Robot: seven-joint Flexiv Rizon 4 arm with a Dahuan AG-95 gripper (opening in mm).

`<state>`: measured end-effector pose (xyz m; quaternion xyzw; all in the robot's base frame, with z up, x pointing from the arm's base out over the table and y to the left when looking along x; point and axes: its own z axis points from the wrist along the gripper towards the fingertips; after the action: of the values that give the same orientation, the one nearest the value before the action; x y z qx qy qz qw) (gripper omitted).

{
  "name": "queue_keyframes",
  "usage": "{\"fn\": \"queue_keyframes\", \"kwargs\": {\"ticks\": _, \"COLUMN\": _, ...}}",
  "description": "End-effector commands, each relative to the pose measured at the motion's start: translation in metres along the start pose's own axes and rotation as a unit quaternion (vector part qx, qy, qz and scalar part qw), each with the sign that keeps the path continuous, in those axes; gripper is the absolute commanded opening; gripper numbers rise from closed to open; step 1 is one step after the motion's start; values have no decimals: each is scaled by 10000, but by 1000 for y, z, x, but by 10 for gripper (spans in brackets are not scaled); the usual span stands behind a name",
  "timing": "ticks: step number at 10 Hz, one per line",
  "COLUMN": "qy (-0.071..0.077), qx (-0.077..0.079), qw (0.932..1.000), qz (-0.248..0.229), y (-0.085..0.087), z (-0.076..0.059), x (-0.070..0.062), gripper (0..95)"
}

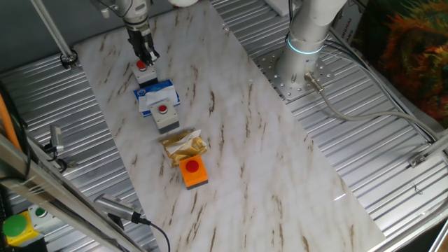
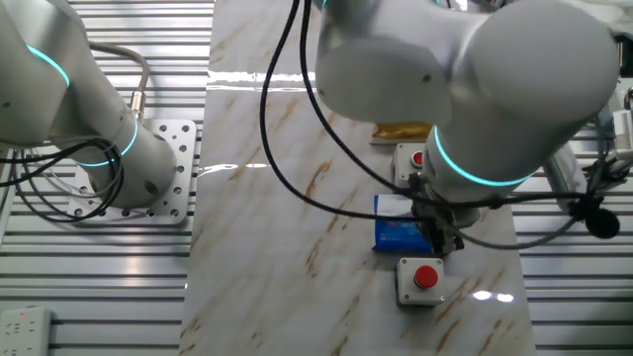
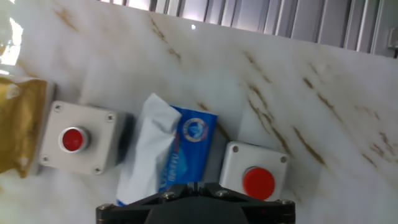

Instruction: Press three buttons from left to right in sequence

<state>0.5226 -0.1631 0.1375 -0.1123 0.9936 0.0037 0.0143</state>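
We've got three red-capped buttons lined up on the marble-patterned counter [image 1: 280, 168]. In one fixed view the tool [image 1: 145, 57] hangs right over the first button [image 1: 143, 71], the grey-white box at the far end of the row, though we can't say whether it actually touches the red cap. Just beside that box lies a blue-and-white tissue pack [image 1: 157, 95], and the second grey-white button [image 1: 164, 114] sits right against the pack's other side. Past that there's a crinkly gold packet [image 1: 183, 146], and then the orange-base button [image 1: 193, 170] touching or nearly touching it, nearest the camera. The other fixed view is mostly filled by the big white arm [image 2: 475, 69] with its glowing teal ring, but we can still spot the first button below the wrist, the blue pack next to it, and the second button peeking out behind the arm with the gold packet beyond. The hand view looks down on the same stretch: first button at the lower right, tissue pack in the middle, second button at the left, gold packet at the left edge. Only the dark tool body shows at the bottom there, and the fingers are together. A green button on a yellow box [image 1: 15, 227] sits off the counter in the corner.
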Motion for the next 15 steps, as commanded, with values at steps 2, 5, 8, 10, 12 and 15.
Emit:
{"fn": "queue_keyframes", "kwargs": {"ticks": 2, "qy": -1, "qx": -5, "qw": 9999, "qz": -111, "y": -19, "z": 3, "x": -4, "gripper": 0}}
{"fn": "queue_keyframes", "kwargs": {"ticks": 5, "qy": -11, "qx": -22, "qw": 9999, "qz": -119, "y": -19, "z": 5, "x": -7, "gripper": 0}}
{"fn": "queue_keyframes", "kwargs": {"ticks": 8, "qy": -18, "qx": -18, "qw": 9999, "qz": -131, "y": -19, "z": 5, "x": -7, "gripper": 0}}
{"fn": "queue_keyframes", "kwargs": {"ticks": 10, "qy": -27, "qx": -35, "qw": 9999, "qz": -156, "y": -19, "z": 5, "x": -7, "gripper": 0}}
{"fn": "queue_keyframes", "kwargs": {"ticks": 12, "qy": -8, "qx": -27, "qw": 9999, "qz": -157, "y": -19, "z": 5, "x": -7, "gripper": 0}}
{"fn": "queue_keyframes", "kwargs": {"ticks": 15, "qy": 1, "qx": -42, "qw": 9998, "qz": -186, "y": -19, "z": 5, "x": -7, "gripper": 0}}
